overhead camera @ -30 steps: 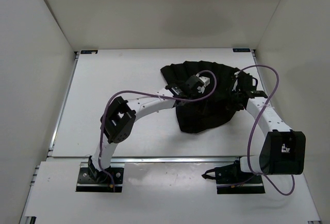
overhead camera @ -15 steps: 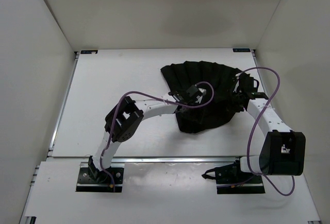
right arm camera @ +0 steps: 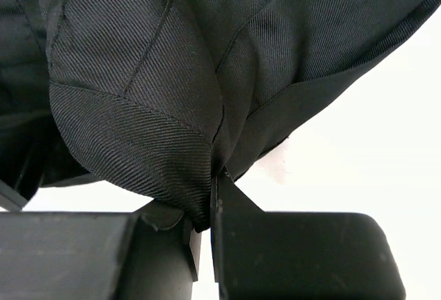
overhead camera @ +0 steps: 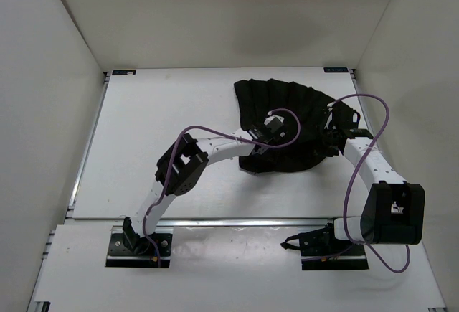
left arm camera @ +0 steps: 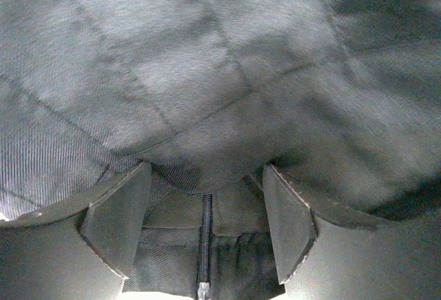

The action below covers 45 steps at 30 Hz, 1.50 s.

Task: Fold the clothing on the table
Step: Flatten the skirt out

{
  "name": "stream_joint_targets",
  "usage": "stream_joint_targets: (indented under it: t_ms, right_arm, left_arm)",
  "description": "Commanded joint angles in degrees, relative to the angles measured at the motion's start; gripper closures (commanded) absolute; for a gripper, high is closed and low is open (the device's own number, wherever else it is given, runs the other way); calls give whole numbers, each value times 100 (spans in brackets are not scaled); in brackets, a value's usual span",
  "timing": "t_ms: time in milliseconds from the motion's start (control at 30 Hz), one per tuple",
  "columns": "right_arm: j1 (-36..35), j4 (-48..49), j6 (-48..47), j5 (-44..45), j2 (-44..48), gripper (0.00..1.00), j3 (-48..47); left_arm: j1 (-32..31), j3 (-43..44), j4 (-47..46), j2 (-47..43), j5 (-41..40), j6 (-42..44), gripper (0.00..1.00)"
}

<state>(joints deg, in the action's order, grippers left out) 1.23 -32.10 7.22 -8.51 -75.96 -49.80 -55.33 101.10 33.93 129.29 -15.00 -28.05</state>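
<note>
We hold the clothing (overhead camera: 281, 97), upper right of frame.
Our right gripper (right arm camera: 209, 217) clamps its fold; our left gripper (left arm camera: 207, 203) gapes wide against fabric.

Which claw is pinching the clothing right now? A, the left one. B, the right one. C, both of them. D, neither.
B: the right claw is shut tight on a fold of the clothing, while the left claw has its jaws standing wide apart against the cloth.
</note>
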Motion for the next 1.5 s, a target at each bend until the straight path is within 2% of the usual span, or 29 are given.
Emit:
stream_joint_targets:
  t_ms: [0, 100, 367, 667, 833, 933, 967, 1000, 1033, 1067, 1267, 1467]
  right_arm:
    - [52, 107, -72, -19, 134, 100, -56]
    - [61, 125, -98, -10, 117, 100, -100]
    - [43, 116, -125, -46, 99, 100, -109]
    - [-44, 46, -178, -150, 134, 100, -117]
    - [-71, 19, -221, -159, 100, 100, -126]
    - [-106, -42, -265, -124, 135, 100, -135]
    - [-89, -60, -283, -124, 161, 100, -109]
    - [-97, -77, -283, -142, 178, 100, -135]
    - [-80, -60, -335, -124, 187, 99, -135]
    - [-97, -69, -283, -81, 196, 100, -100]
    - [-62, -51, -266, -19, 275, 100, -214]
    - [271, -174, -371, 192, 152, 100, -776]
  left_arm:
    - [75, -2, 281, 79, -669, 2, 25]
    - [172, -151, 149, -36, -845, -25, 27]
    - [312, 94, -27, -89, -1549, 265, 27]
    - [409, 208, -194, 52, -2305, 678, 15]
    - [549, 366, -422, 140, -2445, 845, 13]
    - [602, 463, -519, 219, -2463, 916, 27]
    - [629, 516, -580, 245, -2420, 916, 40]
    - [672, 568, -589, 289, -2411, 916, 68]
    - [690, 604, -563, 324, -2419, 872, 80]
    - [716, 630, -572, 316, -2393, 872, 98]
    - [927, 648, -441, 132, -2270, 609, 100]
    - [1498, 280, -247, -755, -1279, 353, 100]
